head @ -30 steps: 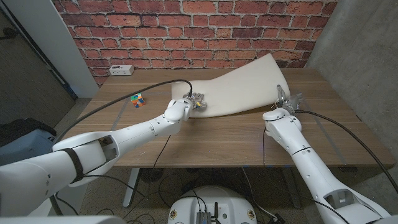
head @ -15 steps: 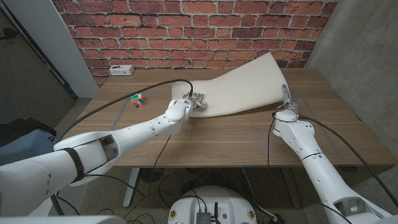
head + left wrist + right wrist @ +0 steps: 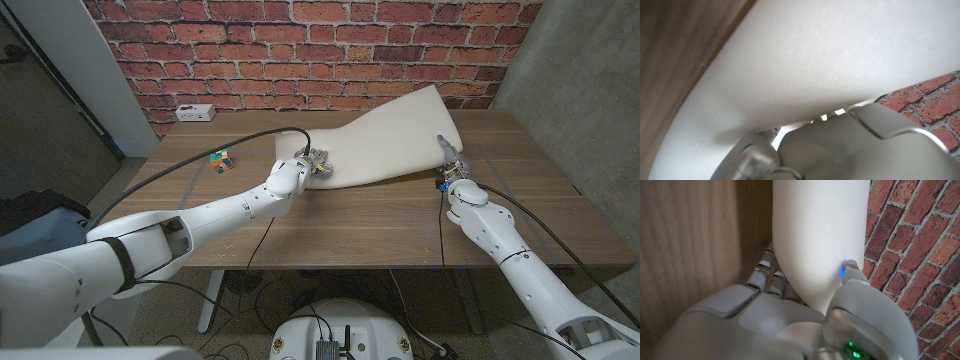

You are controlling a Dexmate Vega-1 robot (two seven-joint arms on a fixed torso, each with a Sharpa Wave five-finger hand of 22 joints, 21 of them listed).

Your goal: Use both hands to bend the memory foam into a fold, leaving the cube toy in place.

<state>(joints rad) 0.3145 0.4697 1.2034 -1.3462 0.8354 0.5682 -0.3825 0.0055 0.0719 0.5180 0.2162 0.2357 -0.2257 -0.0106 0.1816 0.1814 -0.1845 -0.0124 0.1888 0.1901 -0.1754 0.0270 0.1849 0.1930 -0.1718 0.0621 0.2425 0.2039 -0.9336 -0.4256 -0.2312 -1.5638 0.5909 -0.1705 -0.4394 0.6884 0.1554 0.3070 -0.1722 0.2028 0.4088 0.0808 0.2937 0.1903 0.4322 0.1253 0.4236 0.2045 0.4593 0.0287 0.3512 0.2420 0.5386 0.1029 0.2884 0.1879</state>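
**Both hands on the foam, its right end lifted off the desk**

From my head view, the memory foam [image 3: 385, 140] lies across the back half of the desk [image 3: 350, 215], its left end down on the wood and its right end curved up toward the brick wall [image 3: 300, 50]. My left hand [image 3: 316, 164] sits at the foam's near-left corner, touching it; from here I cannot tell whether the fingers close around the edge or only press on it. My right hand [image 3: 449, 160] reaches up at the foam's near-right corner, just under the raised part.

The left wrist view adds little on the grip: the foam's pale top face lies under my hand [image 3: 840, 150], with desk wood to one side and brick to the other, but the fingertips stay out of sight.

The right wrist view settles what the head view leaves open. There the foam's rounded edge [image 3: 815, 235] runs into my right hand [image 3: 790, 315], with fingers [image 3: 767, 272] behind it and the thumb on the front face, so this hand is closing on the foam.

The cube toy [image 3: 223, 159] rests on the desk well left of the foam, apart from both hands. A small white box lies at the desk's back-left edge.
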